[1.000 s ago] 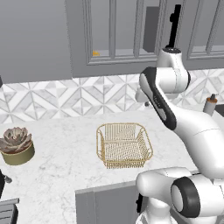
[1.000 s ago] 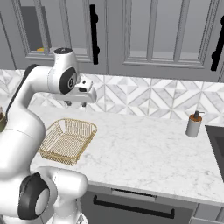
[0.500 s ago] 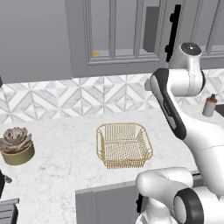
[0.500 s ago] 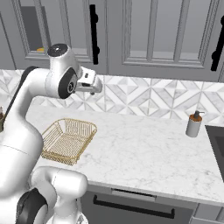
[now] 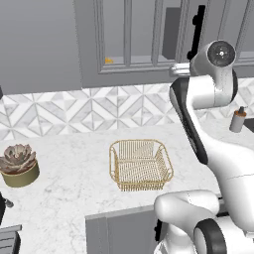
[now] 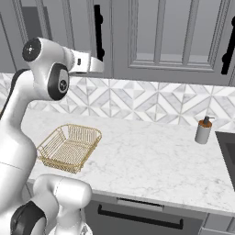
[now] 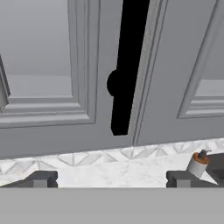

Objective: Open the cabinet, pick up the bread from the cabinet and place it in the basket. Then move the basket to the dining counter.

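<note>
The grey cabinet (image 5: 134, 44) has its glass-paned door shut, and its black bar handle (image 7: 129, 65) hangs straight ahead in the hand view. Behind the glass a bit of the orange bread (image 5: 108, 60) shows on the shelf. My gripper (image 7: 110, 179) is open, level with the handle's lower end and a short way in front of it, holding nothing. From the base views the gripper (image 5: 174, 69) (image 6: 102, 68) sits raised just below the handle (image 6: 97, 30). The gold wire basket (image 5: 140, 163) (image 6: 69, 147) stands empty on the marble worktop. The dining counter is out of view.
A potted succulent (image 5: 19, 166) sits at the worktop's left. A soap bottle (image 6: 203, 131) (image 7: 199, 162) stands to the right beside the dark sink (image 6: 227, 151). Another grey cabinet (image 6: 183, 36) with a black handle (image 6: 227, 46) hangs to the right. Patterned tile (image 5: 74, 111) backs the worktop.
The arm has lifted and swung the hand up from above the worktop toward the cabinet handle. The basket and the door have not moved.
</note>
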